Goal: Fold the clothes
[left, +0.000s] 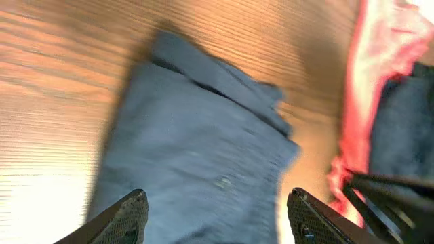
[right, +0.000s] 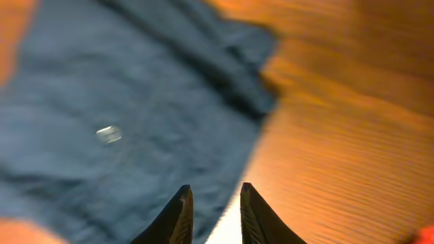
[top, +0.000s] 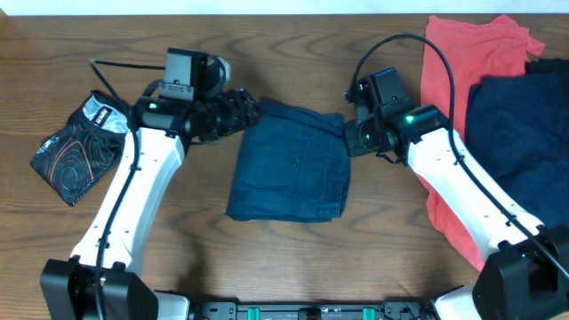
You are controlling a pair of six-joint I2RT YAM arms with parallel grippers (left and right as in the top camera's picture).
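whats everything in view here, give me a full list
folded blue garment: one, dark blue, middle of the table between the arms
patterned garment: one, black with orange lines, far left
red shirt: one, coral red, spread at the far right
navy garment: one, dark navy, lying on the red shirt
table: one, brown wood, under everything
left gripper: one, black, partly open, over the blue garment's left side
right gripper: one, black, fingers slightly apart, over the blue garment's right edge
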